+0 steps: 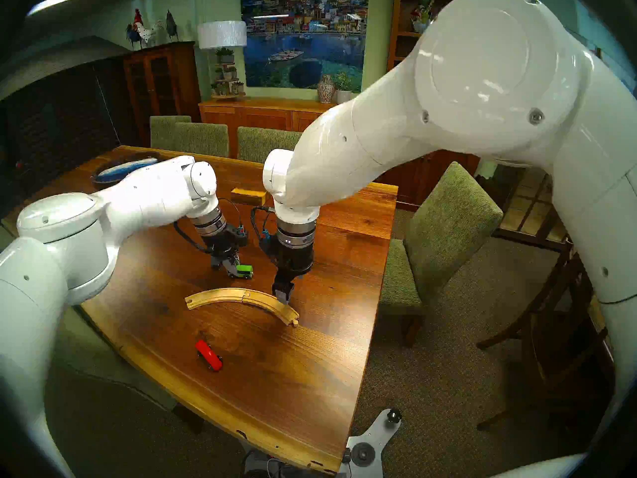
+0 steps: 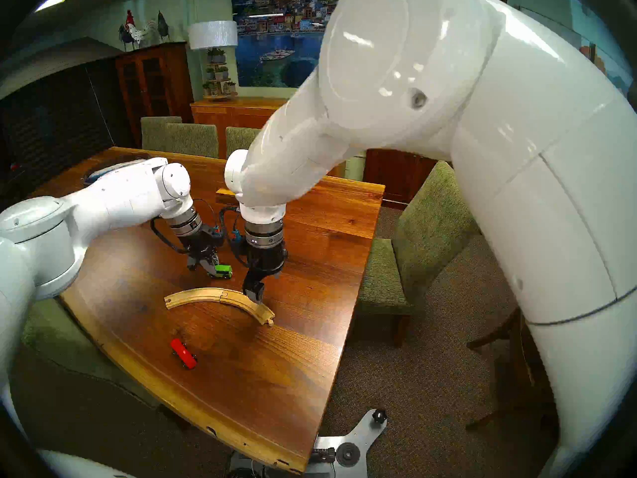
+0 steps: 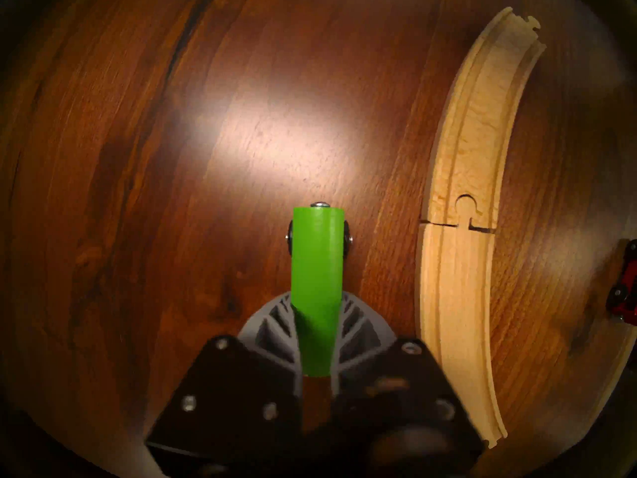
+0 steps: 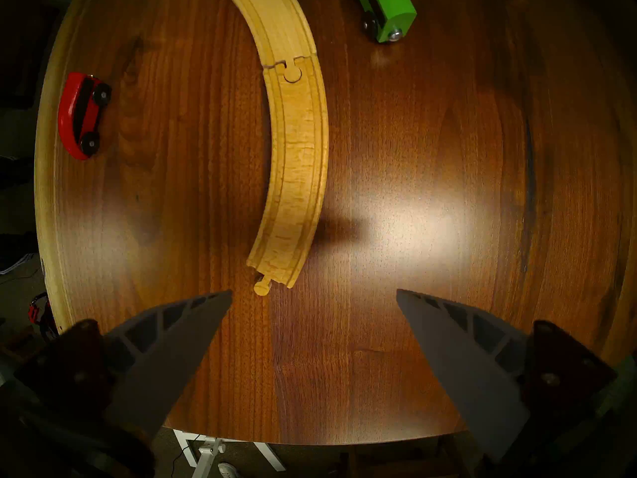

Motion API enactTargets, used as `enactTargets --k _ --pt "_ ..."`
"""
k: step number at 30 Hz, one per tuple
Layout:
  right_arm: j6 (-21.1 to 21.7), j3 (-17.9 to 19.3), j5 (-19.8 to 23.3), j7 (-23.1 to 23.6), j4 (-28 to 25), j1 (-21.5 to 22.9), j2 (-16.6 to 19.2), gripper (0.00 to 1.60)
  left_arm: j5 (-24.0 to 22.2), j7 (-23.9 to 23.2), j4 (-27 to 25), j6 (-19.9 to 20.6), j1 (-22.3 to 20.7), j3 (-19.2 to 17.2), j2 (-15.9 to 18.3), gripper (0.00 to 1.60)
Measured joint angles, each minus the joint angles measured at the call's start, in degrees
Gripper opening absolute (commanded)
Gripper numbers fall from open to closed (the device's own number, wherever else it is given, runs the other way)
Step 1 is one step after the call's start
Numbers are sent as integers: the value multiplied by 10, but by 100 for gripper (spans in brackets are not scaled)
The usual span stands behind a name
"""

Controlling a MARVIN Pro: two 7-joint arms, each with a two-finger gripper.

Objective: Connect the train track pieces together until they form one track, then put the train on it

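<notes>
The two train track pieces are joined into one pale grooved track (image 1: 241, 296) (image 2: 220, 296) (image 3: 462, 260) (image 4: 300, 149), with the seam near its middle, lying flat on the table. Just beyond the track, my left gripper (image 1: 234, 268) (image 3: 317, 303) is shut on the rear of the green car (image 1: 245, 270) (image 2: 224, 270) (image 3: 317, 260) (image 4: 389, 8), which is down at table level. The red car (image 1: 208, 355) (image 2: 183, 353) (image 4: 81, 115) stands on its wheels nearer the front edge. My right gripper (image 1: 284, 292) (image 2: 255, 291) (image 4: 313, 294) hangs open over the track's right end, holding nothing.
A yellow-brown wooden block (image 1: 248, 195) lies behind my wrists. A blue oval dish (image 1: 124, 170) sits at the far left of the table (image 1: 310, 380). Green chairs (image 1: 444, 232) stand along the far and right sides. The table's curved front edge is close to the red car.
</notes>
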Motion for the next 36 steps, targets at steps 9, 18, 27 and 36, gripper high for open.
enactTargets --k 9,18,27,36 --pt "0 0 0 0 0 0 0 160 -4 -24 -51 40 -19 -8 33 0" --pt "0 0 0 0 0 0 0 160 -9 -44 -107 93 -38 -14 81 0" --pt "0 0 -1 0 0 0 0 160 -12 -70 -157 141 -48 -14 137 0" --pt "0 0 -1 0 0 0 0 160 -11 -85 -235 180 -50 -5 208 0"
